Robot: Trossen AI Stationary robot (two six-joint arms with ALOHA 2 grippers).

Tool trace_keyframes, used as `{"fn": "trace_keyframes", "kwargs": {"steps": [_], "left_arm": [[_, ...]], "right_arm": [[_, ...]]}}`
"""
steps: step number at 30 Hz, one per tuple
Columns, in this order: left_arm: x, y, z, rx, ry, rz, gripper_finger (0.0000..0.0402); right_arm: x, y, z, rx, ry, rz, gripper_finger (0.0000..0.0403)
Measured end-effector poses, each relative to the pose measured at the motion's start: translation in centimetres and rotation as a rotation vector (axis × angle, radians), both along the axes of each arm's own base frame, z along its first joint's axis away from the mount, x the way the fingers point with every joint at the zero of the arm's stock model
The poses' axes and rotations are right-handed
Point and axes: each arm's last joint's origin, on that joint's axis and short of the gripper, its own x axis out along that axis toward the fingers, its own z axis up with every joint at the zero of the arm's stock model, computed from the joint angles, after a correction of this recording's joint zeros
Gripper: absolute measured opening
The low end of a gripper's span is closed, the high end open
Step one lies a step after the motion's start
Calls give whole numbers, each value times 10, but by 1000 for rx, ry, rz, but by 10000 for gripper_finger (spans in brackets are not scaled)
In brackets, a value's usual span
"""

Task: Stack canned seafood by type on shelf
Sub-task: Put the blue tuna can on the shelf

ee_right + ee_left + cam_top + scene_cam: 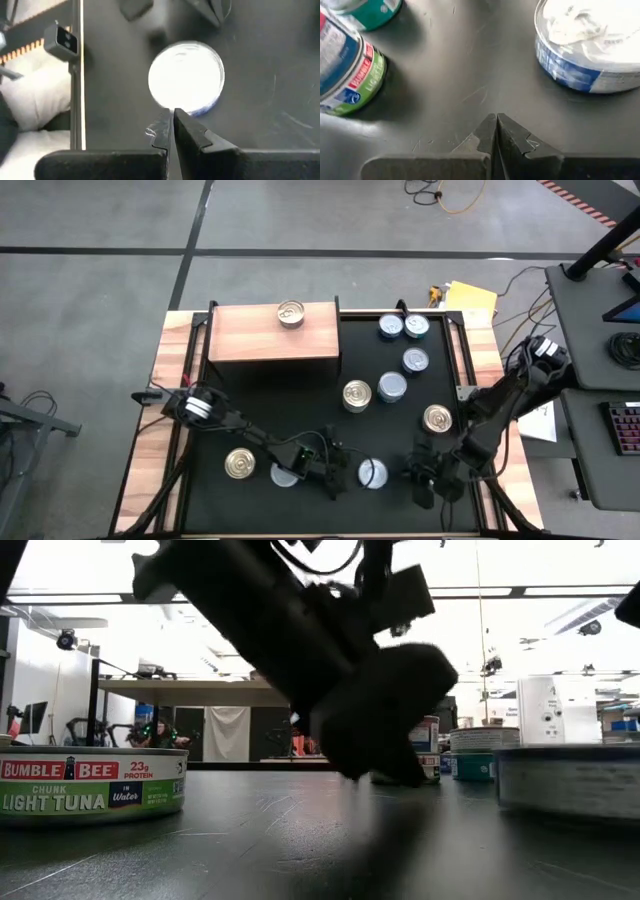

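Shut left tool [496, 122] between two tins [592, 45].

Shiny metal tins [356, 395], wooden shelf [272, 333], scuffed black table [300, 405]

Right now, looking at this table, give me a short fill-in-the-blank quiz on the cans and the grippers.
1. The number of cans standing on the shelf is ____.
2. That can's top is ____ in colour.
3. The left gripper's fingers are ____.
4. The right gripper holds ____.

Missing words: one; gold; shut; nothing
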Motion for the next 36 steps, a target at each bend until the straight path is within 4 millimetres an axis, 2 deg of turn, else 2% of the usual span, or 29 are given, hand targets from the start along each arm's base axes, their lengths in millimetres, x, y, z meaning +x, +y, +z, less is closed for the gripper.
{"fn": "trace_keyframes", "kwargs": {"steps": [5,10,14,26,36], "left_arm": [[1,-6,21,25,-63,-74,0],[5,-16,37,32,-142,-237,0],[8,-22,46,42,-221,-295,0],[10,-24,51,80,-268,-313,0],[10,-23,53,100,-286,-286,0]], "right_arm": [[2,4,-6,69,40,-87,13],[2,8,-11,104,90,-70,13],[5,11,-18,93,106,-47,13],[22,32,-46,9,16,113,13],[35,30,-76,-64,44,60,13]]}}
